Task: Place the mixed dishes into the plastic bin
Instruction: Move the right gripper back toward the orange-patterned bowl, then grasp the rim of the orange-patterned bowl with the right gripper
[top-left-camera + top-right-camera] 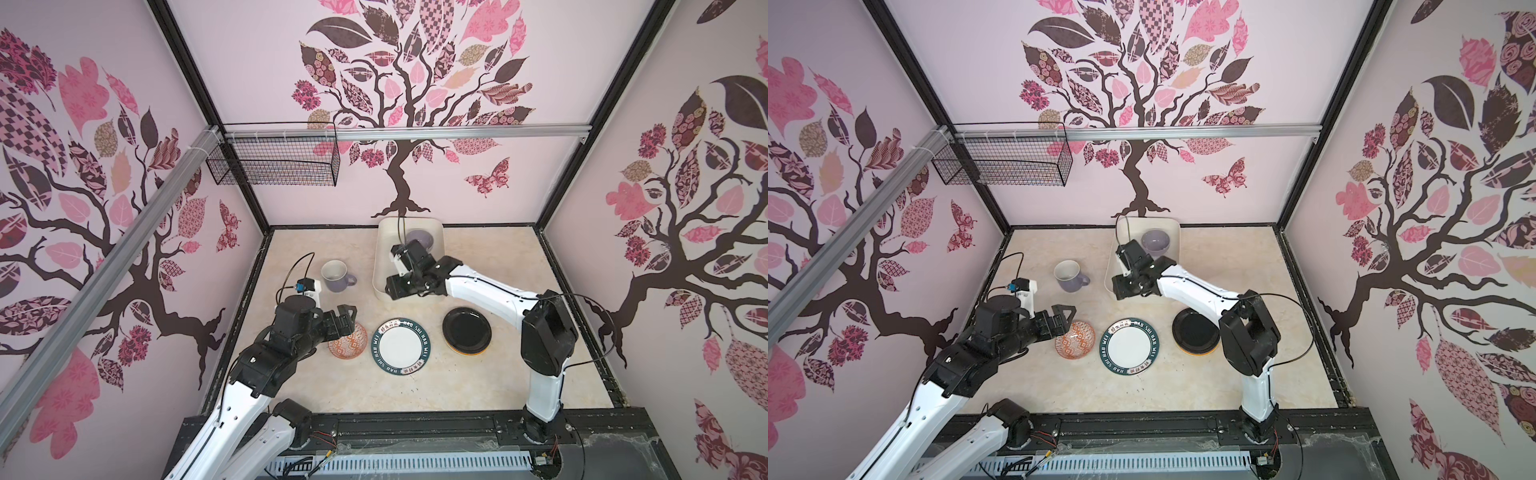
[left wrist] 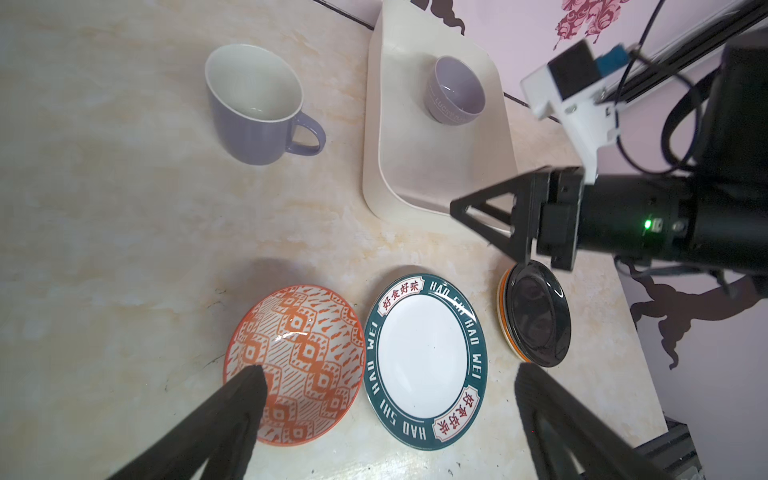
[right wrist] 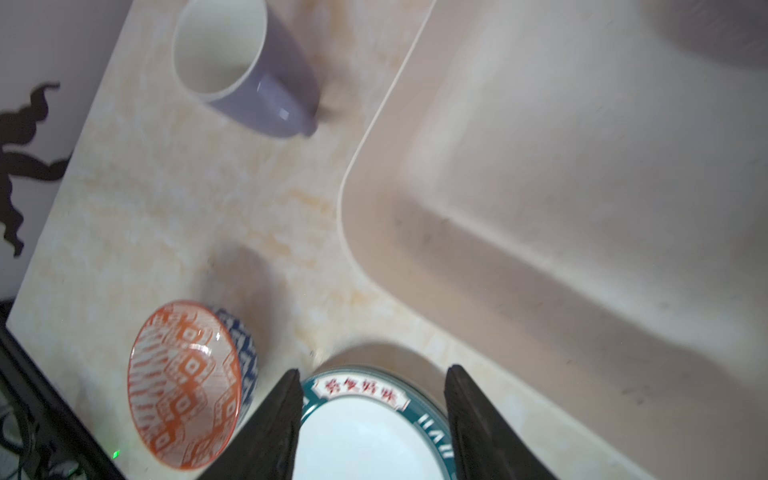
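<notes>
— A marbled surface (image 1: 478,386) lies between walls (image 1: 124,208) papered with trees. How do our pincers stand?

— Our left pincer (image 2: 388,374) gapes wide and empty, one finger (image 2: 232,407) over the orange-patterned bowl (image 2: 297,361); it does not touch. Our right pincer (image 3: 372,372) is partly parted, holding nothing, above the near end of the plastic bin (image 3: 374,232).

— And our dishes?

— The lavender bowl (image 1: 419,240) sits inside the bin; the lavender mug (image 1: 336,276), green-rimmed plate (image 1: 401,347) and black plate (image 1: 466,330) rest on the surface.

Top views look down on the whole table (image 1: 353,395) — both wrist cameras, closer, share the lettered plate (image 2: 419,361).
</notes>
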